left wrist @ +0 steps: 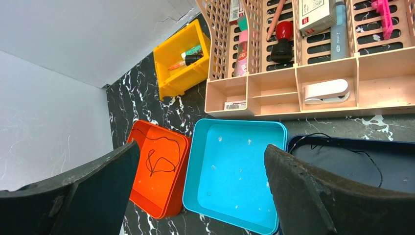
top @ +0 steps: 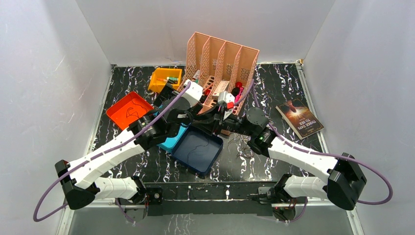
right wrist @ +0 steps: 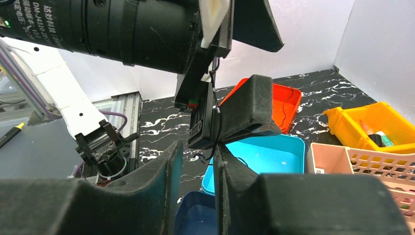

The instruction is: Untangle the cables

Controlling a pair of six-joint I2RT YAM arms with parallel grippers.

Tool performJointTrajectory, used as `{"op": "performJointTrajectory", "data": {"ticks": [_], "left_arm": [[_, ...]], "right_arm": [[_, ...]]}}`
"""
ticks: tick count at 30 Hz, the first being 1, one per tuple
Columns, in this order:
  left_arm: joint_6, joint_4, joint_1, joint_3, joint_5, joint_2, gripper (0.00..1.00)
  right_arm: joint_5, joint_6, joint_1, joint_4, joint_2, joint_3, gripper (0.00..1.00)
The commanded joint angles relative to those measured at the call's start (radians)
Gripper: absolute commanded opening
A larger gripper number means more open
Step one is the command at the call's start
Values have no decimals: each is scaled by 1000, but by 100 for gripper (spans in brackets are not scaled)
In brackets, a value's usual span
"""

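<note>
Cables, hair-thin curly wires: one black strand hangs mid-frame beside the narrowly parted right gripper. The left gripper stands wide and empty. Pinch a single strand only, then pull slowly.

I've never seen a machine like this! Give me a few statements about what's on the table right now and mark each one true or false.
1. A curly black wire lies in the orange tray. True.
2. The light blue tray holds a bundle of wires. False: only tiny specks show in it.
3. The left pincer has its fingers wide apart. True.
4. The book sits inside the yellow bin. False: it lies on the table, far right.
5. The dark blue tray holds a thin dark wire. True.
</note>
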State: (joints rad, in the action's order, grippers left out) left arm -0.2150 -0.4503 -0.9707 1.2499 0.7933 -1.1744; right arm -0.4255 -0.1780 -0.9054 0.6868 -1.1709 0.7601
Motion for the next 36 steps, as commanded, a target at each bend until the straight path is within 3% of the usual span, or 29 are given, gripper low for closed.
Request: {"op": "performJointTrajectory", "data": {"ticks": [1, 8, 16, 20, 28, 36], "left_arm": [[1, -8, 6, 14, -5, 19, 98], [0, -7, 6, 14, -5, 19, 98], [-17, -1, 4, 12, 54, 9, 98], [-23, 19, 5, 9, 182, 1, 98], [-122, 212, 13, -51, 436, 24, 98], [-195, 306, 44, -94, 504, 86, 98]], "right_arm": [[-7, 2, -2, 30, 22, 51, 32], [65, -1, -2, -46, 51, 62, 0], [165, 9, -2, -145, 163, 18, 0], [216, 18, -3, -228, 239, -24, 0], [319, -17, -3, -297, 379, -121, 0], [401, -59, -3, -314, 432, -173, 0]]}}
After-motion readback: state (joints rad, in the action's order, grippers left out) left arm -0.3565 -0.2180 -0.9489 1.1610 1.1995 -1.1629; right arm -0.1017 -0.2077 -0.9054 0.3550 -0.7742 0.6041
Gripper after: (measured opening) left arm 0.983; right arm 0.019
